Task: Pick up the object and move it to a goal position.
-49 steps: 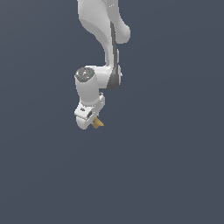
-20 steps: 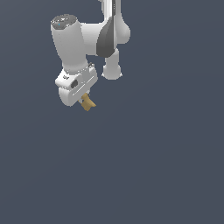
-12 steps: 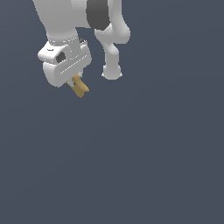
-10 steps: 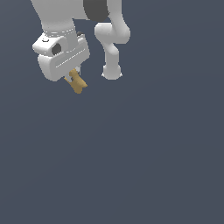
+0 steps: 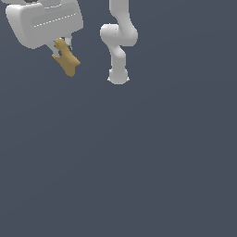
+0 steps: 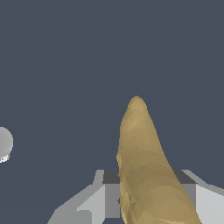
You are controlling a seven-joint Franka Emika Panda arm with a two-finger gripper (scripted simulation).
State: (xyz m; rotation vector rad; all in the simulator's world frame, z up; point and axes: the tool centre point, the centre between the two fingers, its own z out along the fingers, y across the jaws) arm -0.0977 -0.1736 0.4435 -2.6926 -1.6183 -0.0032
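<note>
A flat dark grey-blue surface (image 5: 152,162) fills almost all of the exterior view, with no edges or corners of a table showing in either picture, so nothing can be placed against them.

The arm (image 5: 118,41) is the largest thing. Its white jointed links come down from the top of the exterior view and end in a rounded base that sits on the surface, a little above the exterior view's centre. Its big white wrist and hand block fills the top corner on the exterior view's left and is partly cut off by the frame.

The gripper (image 5: 63,47) hangs under that block, pointing down and slightly towards the exterior view's right. Its fingers (image 6: 98,199) are closed in narrowly on either side of the object, pressed against its upper part, so it is held clamped. Only the pale grey finger bases show in the wrist view, either side of the chunk.

The object (image 5: 66,57), a mustard-yellow lumpy elongated chunk, sticks out below the fingers, tilted. It is up in the air, clear of the surface, well apart from the arm's base. In the wrist view it reaches out from between the fingers and tapers to a rounded tip (image 6: 142,162).

A small pale grey rounded shape (image 6: 4,144) shows at the edge of the wrist view; what it is cannot be told.
</note>
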